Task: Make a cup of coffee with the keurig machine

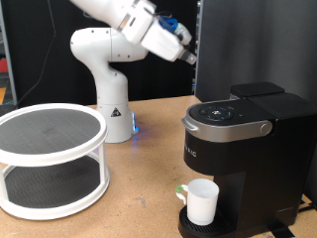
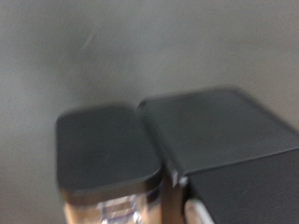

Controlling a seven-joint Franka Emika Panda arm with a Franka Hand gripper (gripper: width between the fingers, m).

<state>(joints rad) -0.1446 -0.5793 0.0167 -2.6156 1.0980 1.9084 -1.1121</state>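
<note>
The gripper (image 1: 187, 55) hangs high in the air at the end of the white arm (image 1: 124, 25), and its fingers are too small and dark in the exterior view to tell how far apart they stand; nothing shows between them, and they touch nothing. The wrist view shows no fingers at all, only the black top of the machine, blurred. There is one keurig machine (image 1: 243, 149), well below the gripper and a little toward the exterior view's right, its lid down. One cup (image 1: 202, 201) stands upright on the drip tray at the machine's base, far beneath the gripper, its green-marked handle turned toward the exterior view's left. One white two-tier round rack (image 1: 50, 159) sits well off toward the exterior view's left and below. The arm rises from its base (image 1: 111, 109), bends over at the top, and slopes down toward the machine, the hand tilted.
</note>
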